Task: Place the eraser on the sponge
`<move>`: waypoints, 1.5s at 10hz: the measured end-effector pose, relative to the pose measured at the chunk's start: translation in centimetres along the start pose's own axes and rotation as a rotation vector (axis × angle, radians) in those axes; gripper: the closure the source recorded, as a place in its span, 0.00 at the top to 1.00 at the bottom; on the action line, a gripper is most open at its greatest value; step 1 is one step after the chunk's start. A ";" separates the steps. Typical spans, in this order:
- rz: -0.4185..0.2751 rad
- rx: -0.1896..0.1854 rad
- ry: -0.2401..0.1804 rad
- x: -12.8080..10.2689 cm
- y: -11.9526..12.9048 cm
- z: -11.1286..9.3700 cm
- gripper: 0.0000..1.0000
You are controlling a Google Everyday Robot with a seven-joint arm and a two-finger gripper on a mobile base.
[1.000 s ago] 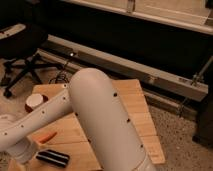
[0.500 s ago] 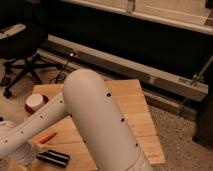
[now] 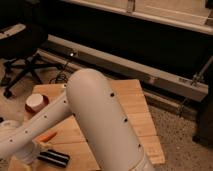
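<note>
The eraser, a long black block with pale stripes, lies flat on the wooden table near its front left corner. My gripper is at the bottom left, at the end of the white arm, just left of and above the eraser's left end. I cannot tell whether it touches the eraser. The sponge is out of view; the arm covers much of the table's front.
An orange carrot lies just behind the eraser. A red-and-white bowl stands at the table's left edge. An office chair is on the floor at far left, and a long metal rail runs behind the table.
The arm's elbow has swung left and its forearm has dropped lower toward the table's front left corner. The eraser, carrot and bowl have stayed where they were.
</note>
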 end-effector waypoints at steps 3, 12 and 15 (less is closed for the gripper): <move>-0.011 0.018 0.031 0.8 1.0 0.2 0.80; -0.103 0.051 0.010 0.9 1.8 2.0 0.24; -0.053 0.013 0.002 -1.7 3.5 1.3 0.01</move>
